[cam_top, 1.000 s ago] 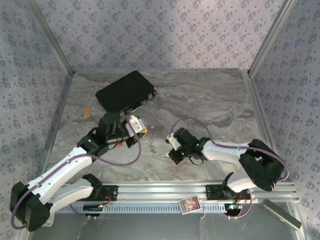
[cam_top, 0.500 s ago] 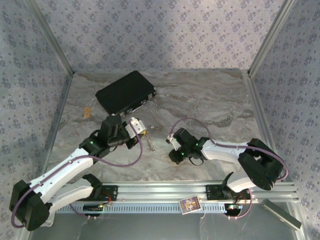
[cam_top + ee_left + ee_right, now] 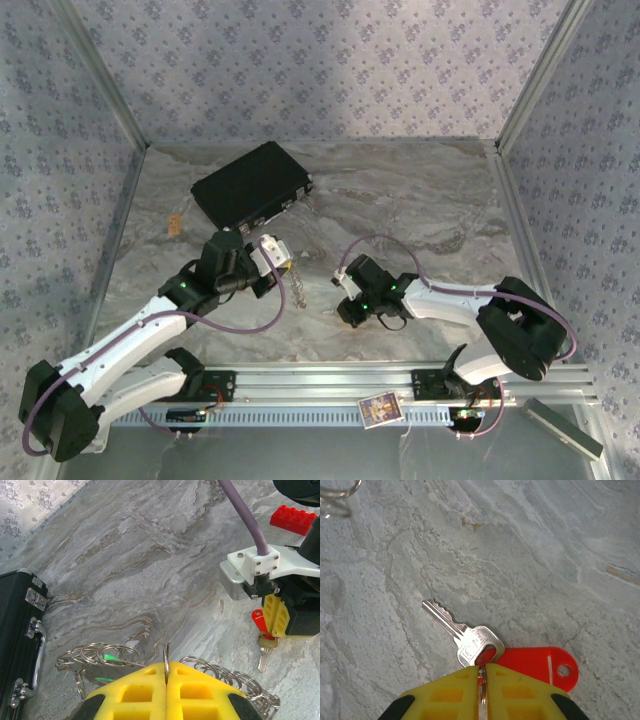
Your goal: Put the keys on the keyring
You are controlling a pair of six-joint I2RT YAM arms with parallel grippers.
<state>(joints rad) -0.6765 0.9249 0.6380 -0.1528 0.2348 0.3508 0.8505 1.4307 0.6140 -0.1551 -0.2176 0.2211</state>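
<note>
Right pincer [image 3: 481,674] holding the key [image 3: 462,632] by its head ring, blade pointing up-left across the counter [image 3: 530,555]; left pincer [image 3: 166,674] gripping the keyring [image 3: 166,655] edge-on, green tags [image 3: 111,657] half hidden beneath its loops

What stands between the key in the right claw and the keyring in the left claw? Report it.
Nothing visible does. The right claw holds the key, the left claw pinches the keyring, and bare table lies between them.
</note>
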